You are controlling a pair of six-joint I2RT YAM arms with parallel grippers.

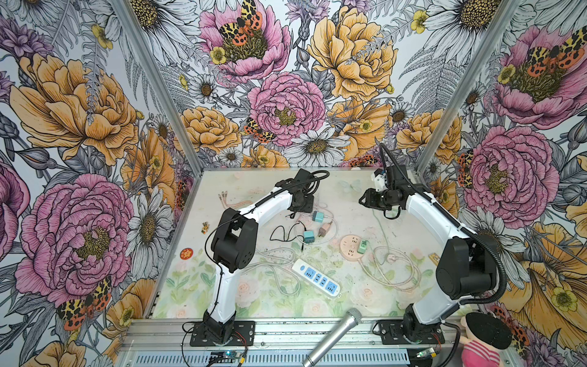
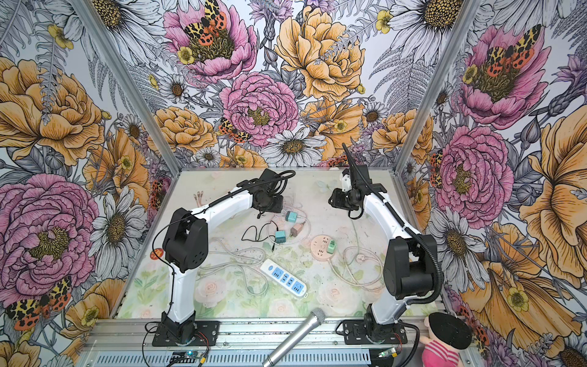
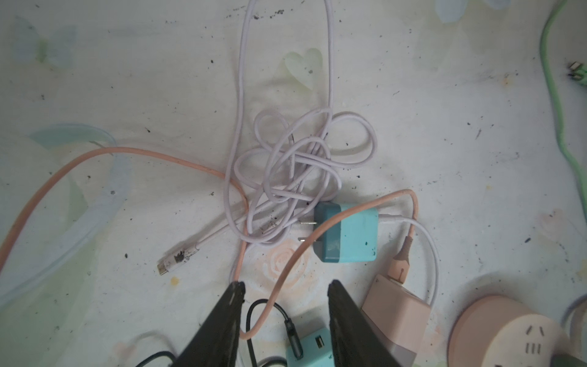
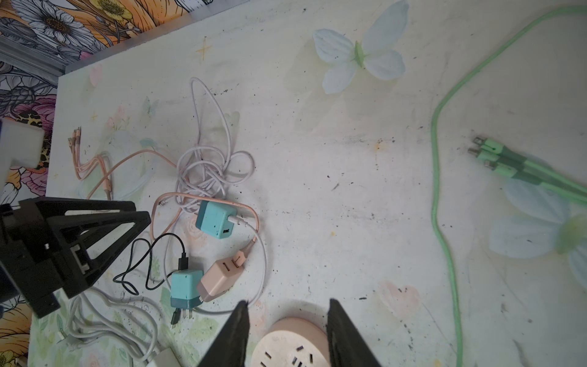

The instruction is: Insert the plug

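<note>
1. The left gripper (image 3: 286, 287) is hovering low over the bench (image 1: 397, 222) with its jaws standing apart and gripping nothing; a peach cable (image 3: 127, 152) is passing across the bench between them.
2. Just ahead of those jaws, a teal plug (image 3: 349, 235) is lying on its side with its metal prongs pointing toward a tangled lilac cable (image 3: 295, 165). One end of that lilac cable is sitting in the plug's back, and the peach cable is draping over its top.
3. A second teal plug (image 4: 185, 284) is lying nearer the front, touching a pink plug (image 4: 219, 278) beside it; a black cable (image 4: 149, 254) is running into it.
4. The right gripper (image 4: 287, 302) is hanging open and empty, above the far edge of the round pink socket (image 4: 292, 343).
5. In both top views a green plug (image 1: 363, 246) is sitting in that round socket.
6. A white power strip (image 1: 317, 279) with blue outlets is lying slantwise nearer the front edge, apart from both grippers, with nothing in it.
7. A green cable (image 4: 441, 190) is trailing across the bench on the right arm's side.
</note>
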